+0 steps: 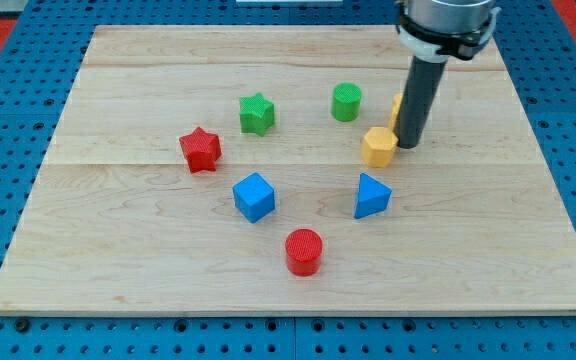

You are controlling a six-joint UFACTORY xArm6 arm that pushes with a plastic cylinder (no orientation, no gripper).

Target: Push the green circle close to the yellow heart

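The green circle (346, 102) stands upright in the upper middle of the wooden board (118, 250). A yellow block (378, 146), roughly hexagonal, lies below and to the right of it. A second yellow block (397, 108) shows only as a sliver behind the rod, so its shape cannot be told. My tip (408, 147) rests on the board just right of the hexagonal yellow block, touching or nearly touching it. The tip is to the right of and below the green circle, about a block's width away.
A green star (256, 113) lies left of the green circle. A red star (200, 149) is further left. A blue cube (254, 196), a blue triangle (371, 195) and a red circle (304, 251) lie lower down.
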